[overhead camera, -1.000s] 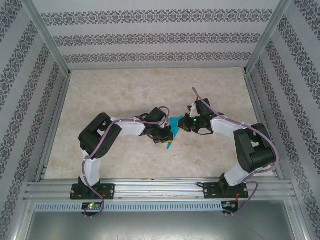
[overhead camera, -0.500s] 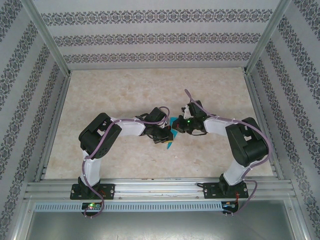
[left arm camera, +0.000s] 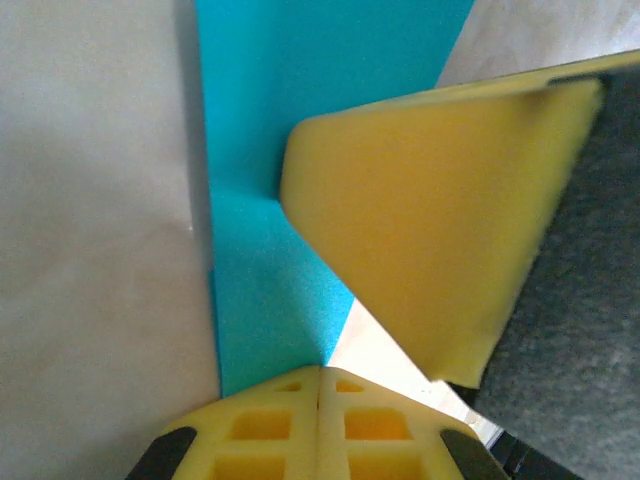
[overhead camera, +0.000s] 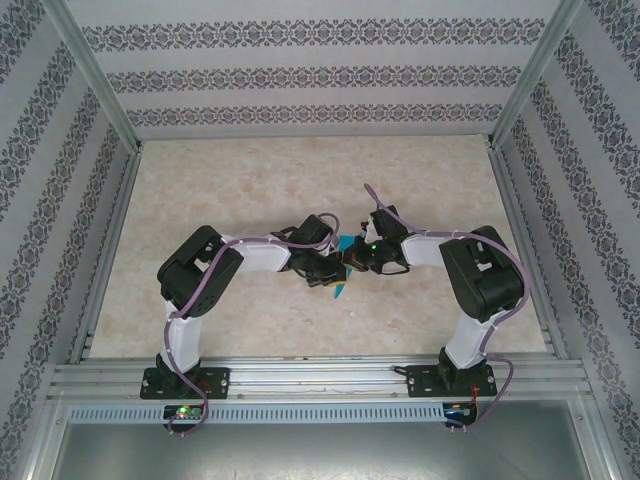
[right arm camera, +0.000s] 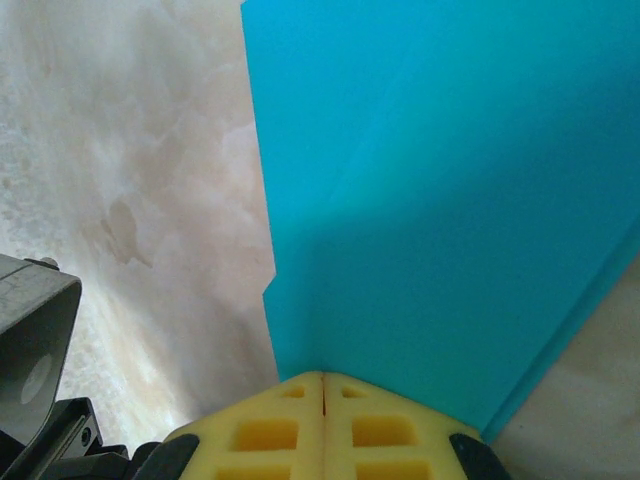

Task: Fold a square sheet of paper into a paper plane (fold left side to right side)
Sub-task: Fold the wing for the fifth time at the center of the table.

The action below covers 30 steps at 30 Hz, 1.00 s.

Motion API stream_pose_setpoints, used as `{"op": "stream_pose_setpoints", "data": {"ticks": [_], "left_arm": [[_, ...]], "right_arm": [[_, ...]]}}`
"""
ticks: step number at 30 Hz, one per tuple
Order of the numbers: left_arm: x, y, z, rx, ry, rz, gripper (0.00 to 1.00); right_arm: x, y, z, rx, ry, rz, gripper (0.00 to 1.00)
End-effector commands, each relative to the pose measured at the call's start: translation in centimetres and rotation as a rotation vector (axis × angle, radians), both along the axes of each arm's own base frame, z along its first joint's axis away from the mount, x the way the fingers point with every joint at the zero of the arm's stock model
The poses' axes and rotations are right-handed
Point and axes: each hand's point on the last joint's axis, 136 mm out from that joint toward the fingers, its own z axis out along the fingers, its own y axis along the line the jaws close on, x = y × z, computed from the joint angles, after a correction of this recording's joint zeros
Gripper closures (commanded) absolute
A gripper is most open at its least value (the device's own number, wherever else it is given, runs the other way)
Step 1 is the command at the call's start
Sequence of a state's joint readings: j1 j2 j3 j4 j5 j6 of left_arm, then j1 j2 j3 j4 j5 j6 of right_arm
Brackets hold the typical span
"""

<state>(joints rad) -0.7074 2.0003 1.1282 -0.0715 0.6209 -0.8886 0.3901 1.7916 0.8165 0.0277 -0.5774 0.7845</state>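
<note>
Near the middle of the desk (overhead camera: 250,180) lies the turquoise sheet of paper (overhead camera: 340,291), partly folded into layers, with both arms meeting over it. The left hand (left arm camera: 320,390) is closed, its yellow pads pinching the sheet's edge. The right hand (right arm camera: 322,392) is likewise clamped on the sheet.

Left hand (overhead camera: 328,271) and right hand (overhead camera: 353,258) hide most of the paper (overhead camera: 340,291) from above
</note>
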Motion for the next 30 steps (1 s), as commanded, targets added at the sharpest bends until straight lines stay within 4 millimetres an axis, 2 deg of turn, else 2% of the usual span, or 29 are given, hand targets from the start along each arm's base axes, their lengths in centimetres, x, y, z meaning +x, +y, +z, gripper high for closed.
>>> {"op": "stream_pose_setpoints", "data": {"ticks": [1,5,11,14,16,20,23,30], "left_arm": [[-5.2,5.2,-7.0,0.293,0.174,-0.012,1.0],[-4.0,4.2,-5.2,0.249,0.132,-0.017,0.98],[-1.4,2.1,0.5,0.121,0.04,-0.003,0.9],[-1.0,1.6,3.3,0.071,0.005,-0.003,0.88],[-1.3,1.3,4.5,0.033,0.006,-0.003,0.87],[-2.7,1.0,5.0,-0.041,0.05,-0.001,0.9],[-3.5,0.5,4.6,-0.072,0.083,-0.017,0.94],[-3.8,-0.7,3.7,-0.1,0.112,-0.043,0.96]], "right_arm": [[-2.0,-1.0,-3.2,-0.069,0.111,-0.019,1.0],[-2.9,-1.5,-4.1,-0.081,0.146,-0.021,1.0],[-3.5,-1.9,-4.4,-0.082,0.157,-0.02,1.0],[-3.5,-1.8,-4.3,-0.077,0.156,-0.013,1.0],[-3.5,-1.8,-4.2,-0.077,0.154,-0.012,1.0],[-3.6,-1.8,-4.4,-0.082,0.161,-0.006,1.0],[-3.8,-1.9,-4.6,-0.087,0.168,-0.001,1.0],[-4.1,-2.1,-4.8,-0.099,0.178,0.004,1.0]]}}
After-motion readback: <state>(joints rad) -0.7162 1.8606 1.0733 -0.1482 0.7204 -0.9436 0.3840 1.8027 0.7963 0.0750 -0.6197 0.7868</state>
